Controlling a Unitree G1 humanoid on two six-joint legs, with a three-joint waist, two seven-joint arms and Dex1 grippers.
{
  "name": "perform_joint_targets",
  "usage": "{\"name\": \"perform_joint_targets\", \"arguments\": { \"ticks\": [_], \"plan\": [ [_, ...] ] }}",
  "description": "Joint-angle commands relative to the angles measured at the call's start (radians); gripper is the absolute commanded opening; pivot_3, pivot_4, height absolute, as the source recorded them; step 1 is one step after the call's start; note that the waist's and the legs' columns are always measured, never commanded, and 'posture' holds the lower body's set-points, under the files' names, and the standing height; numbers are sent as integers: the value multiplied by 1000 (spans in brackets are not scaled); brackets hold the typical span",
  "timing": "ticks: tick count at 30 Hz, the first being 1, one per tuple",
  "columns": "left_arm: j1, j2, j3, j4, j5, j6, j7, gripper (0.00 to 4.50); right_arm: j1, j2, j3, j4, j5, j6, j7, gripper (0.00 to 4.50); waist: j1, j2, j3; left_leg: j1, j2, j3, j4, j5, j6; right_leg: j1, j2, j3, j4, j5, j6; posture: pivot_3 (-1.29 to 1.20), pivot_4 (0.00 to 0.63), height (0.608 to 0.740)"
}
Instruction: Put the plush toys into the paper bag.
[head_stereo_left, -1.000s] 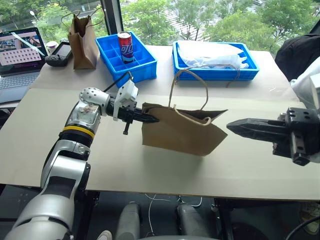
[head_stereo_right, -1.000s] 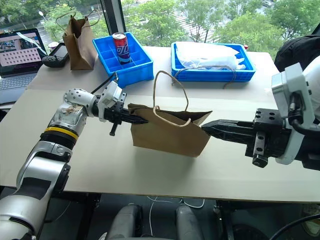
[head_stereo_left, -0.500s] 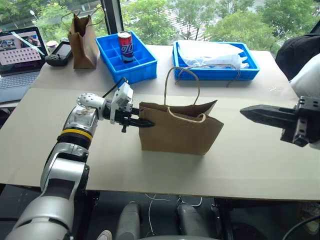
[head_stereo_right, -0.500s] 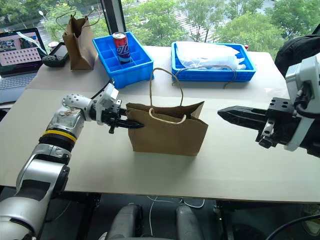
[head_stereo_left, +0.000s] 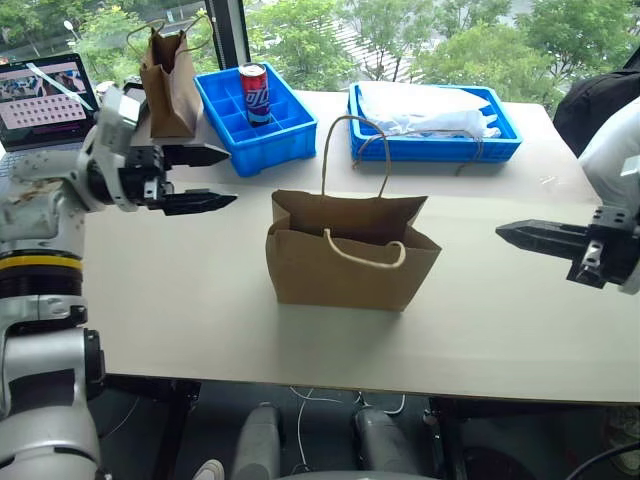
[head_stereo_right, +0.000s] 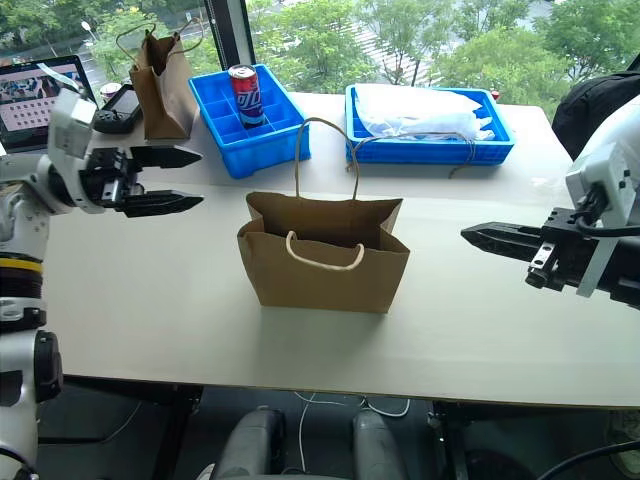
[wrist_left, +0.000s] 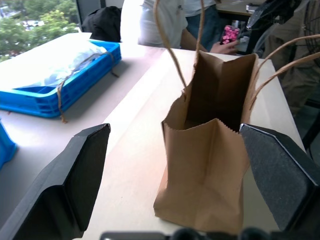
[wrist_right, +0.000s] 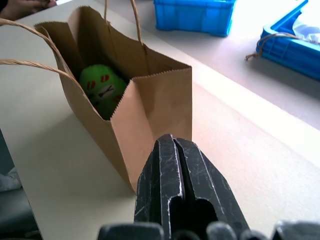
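Standing upright mid-surface (head_stereo_left: 150, 300), the paper bag (head_stereo_left: 350, 262) holds the green plush toy (wrist_right: 102, 87) inside. I see my left gripper (head_stereo_left: 205, 178) jaws apart, empty, well left of it; my right gripper (head_stereo_left: 515, 235) jaws together, off right.

Bright window daylight — soft shadows

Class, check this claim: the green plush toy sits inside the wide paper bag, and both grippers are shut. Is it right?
Not quite. The green plush toy does sit inside the wide paper bag, and the right gripper is shut, but the left gripper is open, its fingers spread wide in the left wrist view.
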Motion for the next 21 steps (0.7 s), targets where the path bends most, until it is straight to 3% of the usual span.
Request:
{"name": "perform_joint_targets", "arguments": {
  "ticks": [1,5,9,18,19,21],
  "plan": [
    [187,43,48,-146,23,50,113,4491,49,47,2,8,-95,-68,-17,0,-4,0,0,1,0,0,-1,0,0,1,0,0,0,0,0,0,150,710],
    [369,19,113,-317,34,34,268,4491,80,127,5,8,-152,-100,-60,0,3,-1,0,1,1,0,0,0,0,0,0,0,1,0,0,0,150,710],
    [435,-8,113,-383,37,31,333,4500,83,189,35,-21,-192,-118,-100,1100,9,-1,0,2,0,1,1,0,-1,2,0,0,1,0,0,0,150,710],
    [450,-28,74,-394,45,18,366,4500,116,236,82,-130,-275,-90,-191,4202,2,-1,0,3,1,1,0,0,-1,1,0,0,1,0,0,0,150,710],
    [441,-32,66,-388,51,7,368,4500,121,239,87,-143,-286,-89,-206,4438,2,-1,0,3,0,1,0,0,-1,2,0,0,2,0,0,0,150,710],
    [430,-32,41,-387,41,16,340,4500,139,244,94,-160,-311,-87,-226,4438,2,-1,0,3,0,1,0,0,-1,2,0,1,1,0,0,0,150,710]
  ]
}}
